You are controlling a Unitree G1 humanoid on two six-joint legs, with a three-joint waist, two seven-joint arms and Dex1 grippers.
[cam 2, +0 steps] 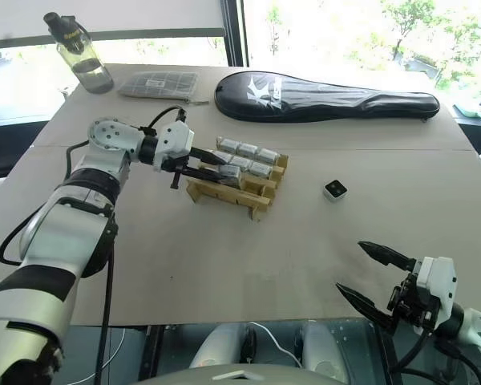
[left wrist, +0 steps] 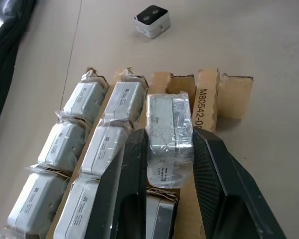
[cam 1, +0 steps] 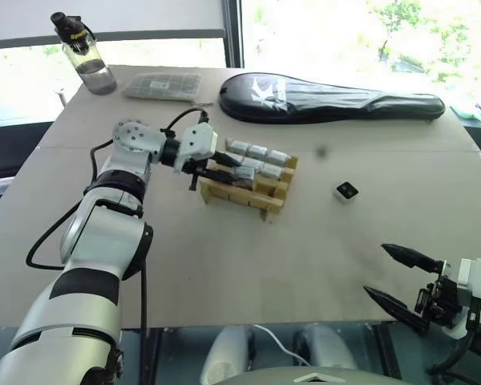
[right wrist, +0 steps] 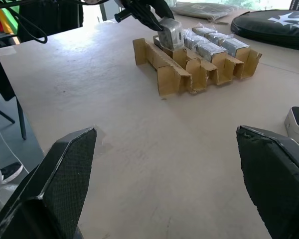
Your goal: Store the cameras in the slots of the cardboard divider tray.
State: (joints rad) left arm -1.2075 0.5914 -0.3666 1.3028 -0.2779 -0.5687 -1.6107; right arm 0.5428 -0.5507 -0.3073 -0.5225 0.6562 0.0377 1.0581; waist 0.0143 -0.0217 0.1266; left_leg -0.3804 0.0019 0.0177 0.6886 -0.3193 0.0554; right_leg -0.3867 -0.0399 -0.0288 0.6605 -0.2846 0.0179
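Fingers [left wrist: 134, 174] of the L gripper [left wrist: 170, 164] were clamped on a plastic-wrapped camera [left wrist: 168, 137], held over the cardboard divider tray [cam 1: 260, 192] at approx. the middle of the table [cam 1: 224, 273]. In the L wrist view the held camera was seen tilted above a slot in the third row, w/ another wrapped camera [left wrist: 157, 224] just under it btwn the fingers. Two rows beside it were seen filled w/ wrapped cameras, three showing in each; the row on the held camera's other side was seen as bare cardboard w/ a printed code. The R gripper [cam 1: 409, 281] was held low at the near R edge of the table, fingers spread wide w/ nothing btwn them, well apart from the tray. One unwrapped camera [cam 1: 346, 191], white w/ a dark face, was seen lying on the table to the R of the tray, apart from it. At the far edge were seen a long black racket case [cam 1: 329, 98], a flat grey mesh pouch [cam 1: 163, 85] and a water bottle [cam 1: 84, 54].
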